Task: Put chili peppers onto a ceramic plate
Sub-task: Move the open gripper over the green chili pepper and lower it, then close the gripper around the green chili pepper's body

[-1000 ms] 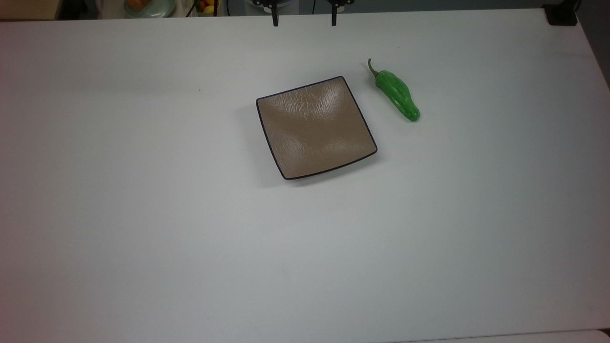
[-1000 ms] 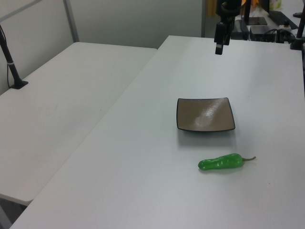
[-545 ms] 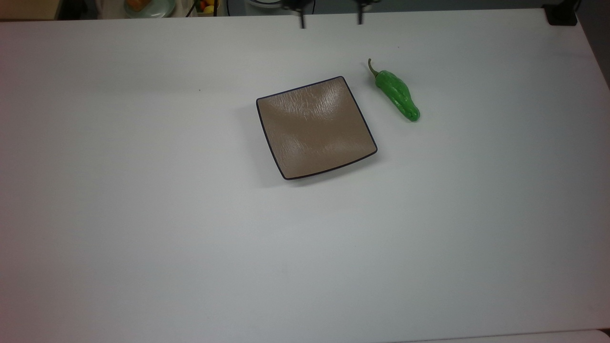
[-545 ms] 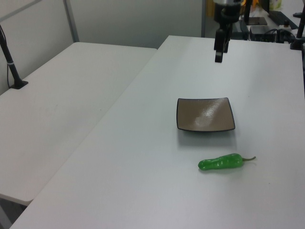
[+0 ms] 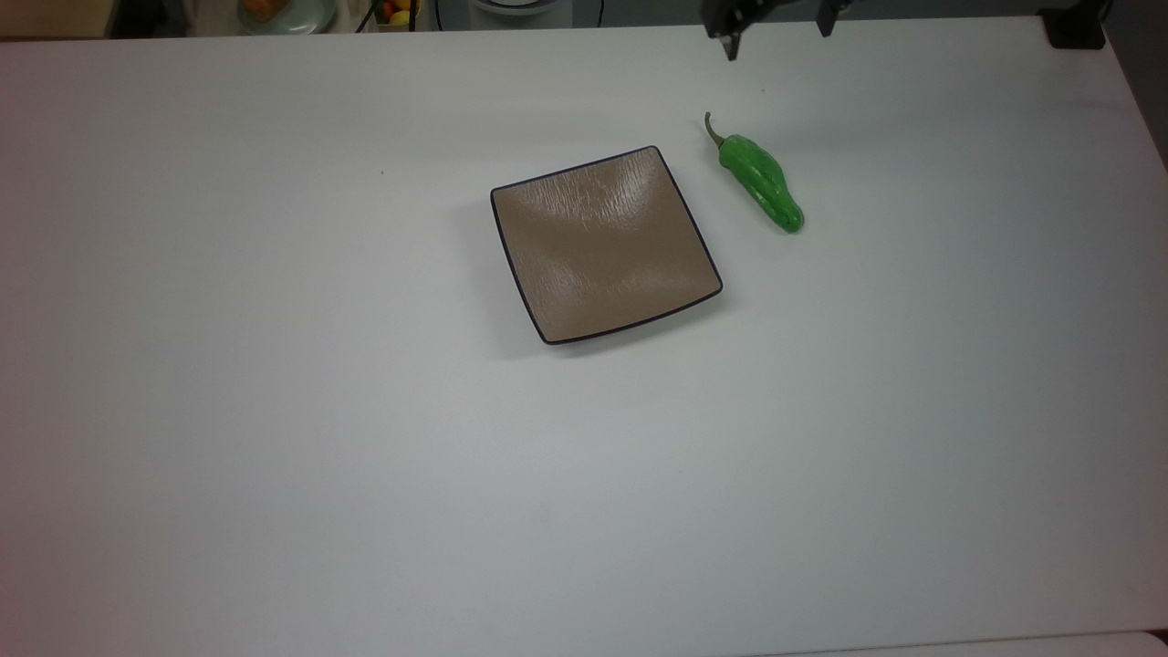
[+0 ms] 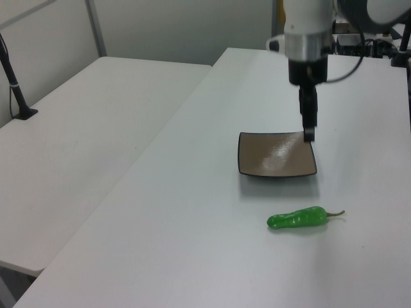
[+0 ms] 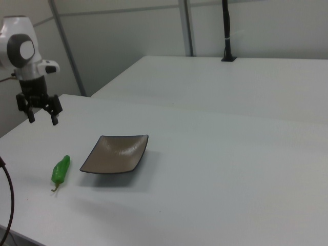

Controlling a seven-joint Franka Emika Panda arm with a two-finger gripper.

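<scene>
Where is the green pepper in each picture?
Top view: pepper lies on the table just right of the plate, stem pointing up.
Left view: pepper lies below the plate, stem pointing right.
Right view: pepper lies left of the plate.
Shared landmark: the brown square plate.

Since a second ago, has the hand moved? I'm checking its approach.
Yes. In the top view the hand shifted rightward, from above the plate to above the pepper.

Chili pepper [image 5: 761, 183]: glossy bright green, brownish-green stem. Ceramic plate [image 5: 606, 245]: tan-brown, pale streaks, thin dark rim. Table [image 5: 365, 456]: plain white. Gripper [image 7: 43, 119]: black fingers, white arm.
</scene>
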